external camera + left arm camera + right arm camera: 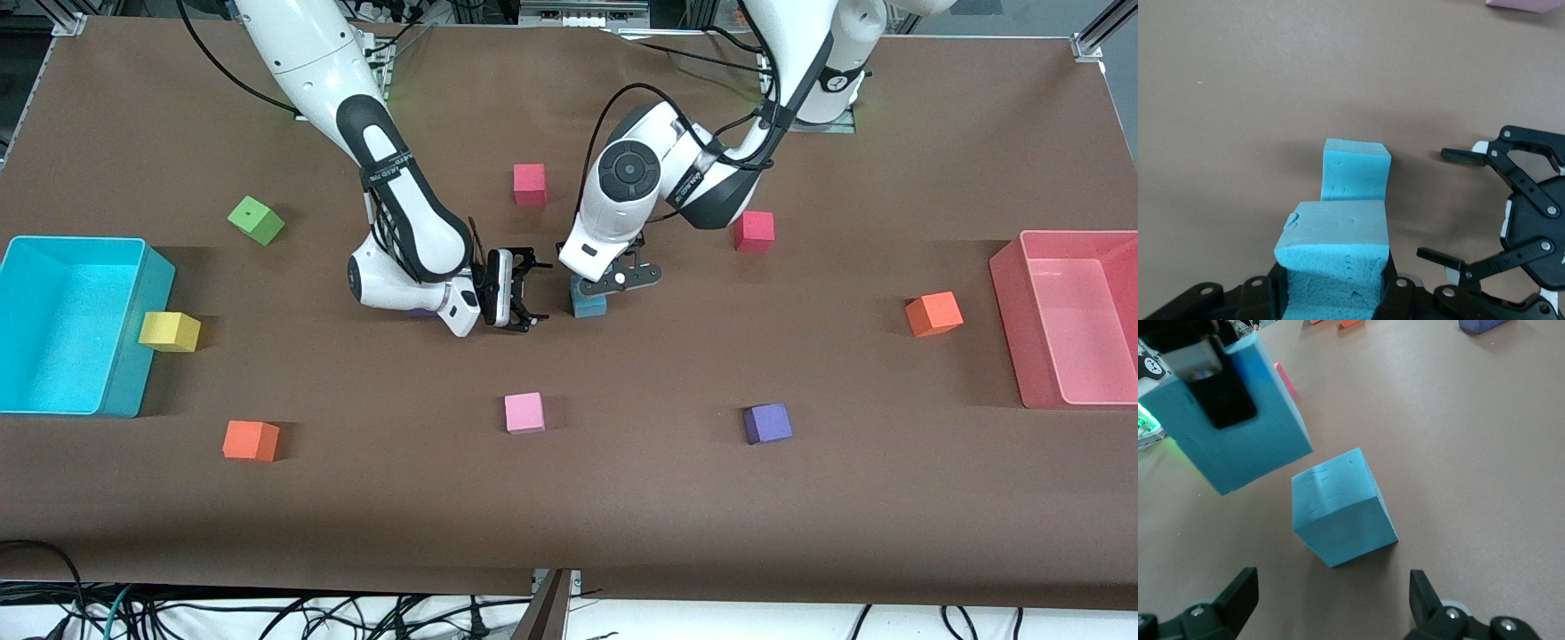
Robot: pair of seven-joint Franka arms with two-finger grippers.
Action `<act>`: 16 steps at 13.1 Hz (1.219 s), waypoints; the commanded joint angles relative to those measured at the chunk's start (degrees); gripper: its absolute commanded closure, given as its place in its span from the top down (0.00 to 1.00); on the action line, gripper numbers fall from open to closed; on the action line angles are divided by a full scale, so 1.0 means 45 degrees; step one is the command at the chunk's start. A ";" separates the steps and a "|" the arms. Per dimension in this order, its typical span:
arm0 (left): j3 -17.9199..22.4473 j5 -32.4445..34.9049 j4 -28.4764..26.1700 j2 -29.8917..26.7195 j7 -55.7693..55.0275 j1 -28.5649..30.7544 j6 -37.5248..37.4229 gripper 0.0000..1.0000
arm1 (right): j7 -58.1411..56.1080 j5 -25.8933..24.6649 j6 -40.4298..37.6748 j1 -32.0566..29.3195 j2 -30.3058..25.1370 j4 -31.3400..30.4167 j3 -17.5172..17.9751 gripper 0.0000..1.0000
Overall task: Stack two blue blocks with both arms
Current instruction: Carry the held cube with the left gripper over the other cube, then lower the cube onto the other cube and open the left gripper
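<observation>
While left hand (613, 286) grips one blue block (1335, 250), another (1341, 510) rests below.

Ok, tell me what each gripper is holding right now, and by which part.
The left gripper clamps a blue block by two opposite side faces, above the second blue block on the table. The right gripper is open beside it, holding nothing.

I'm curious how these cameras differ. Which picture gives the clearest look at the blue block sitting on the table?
The right wrist view: the blue block on the table shows whole, top and sides. The left wrist view shows only its upper part past the held blue block. The front view shows a small piece under the left gripper.
</observation>
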 commanded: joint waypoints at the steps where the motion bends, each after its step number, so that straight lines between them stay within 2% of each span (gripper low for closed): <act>1: 0.0094 0.0193 0.0381 0.0455 -0.0574 -0.0134 0.0417 0.00 | -0.0366 0.0278 -0.0171 -0.0168 -0.0148 -0.0174 0.0086 1.00; 13: 0.0329 0.0779 0.0420 0.0886 -0.0185 -0.0545 0.0751 0.00 | -0.0385 0.0258 -0.0464 -0.0207 -0.0148 -0.0174 0.0047 1.00; 16: 0.0446 0.0779 0.0828 0.1159 -0.0185 -0.0661 0.0771 0.00 | -0.0366 0.0258 -0.0444 -0.0207 -0.0148 -0.0174 0.0047 1.00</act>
